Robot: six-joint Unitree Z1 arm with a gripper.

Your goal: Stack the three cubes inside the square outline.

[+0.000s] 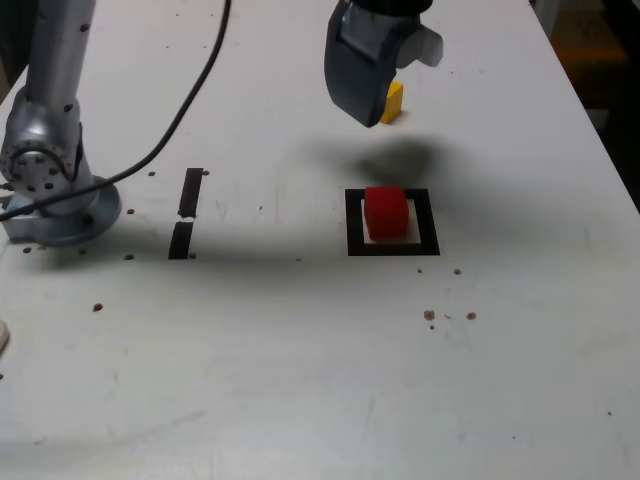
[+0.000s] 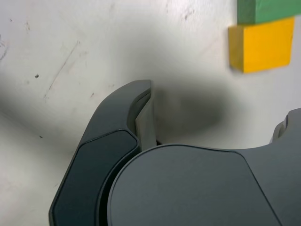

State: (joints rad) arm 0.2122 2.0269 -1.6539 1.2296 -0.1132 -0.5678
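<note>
One red cube (image 1: 387, 213) sits inside the square outline (image 1: 356, 246), probably as the stack's base, while the empty gripper (image 2: 214, 106) hangs wide open near the touching yellow (image 2: 267, 44) and green cubes (image 2: 275, 10), likely for the next pick

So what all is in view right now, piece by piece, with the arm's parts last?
red cube: one, red, inside the square outline
square outline: one, black with white centre, on the table
yellow cube: one, yellow, on the table, beyond the outline in the exterior view
green cube: one, green, beside the yellow cube
strips: two, black, between outline and arm base
table: one, white, with small dark and brown specks
cable: one, black, across the exterior view's upper left
arm base: one, grey, exterior view's left
end effector: one, dark grey, open, above the table
</note>
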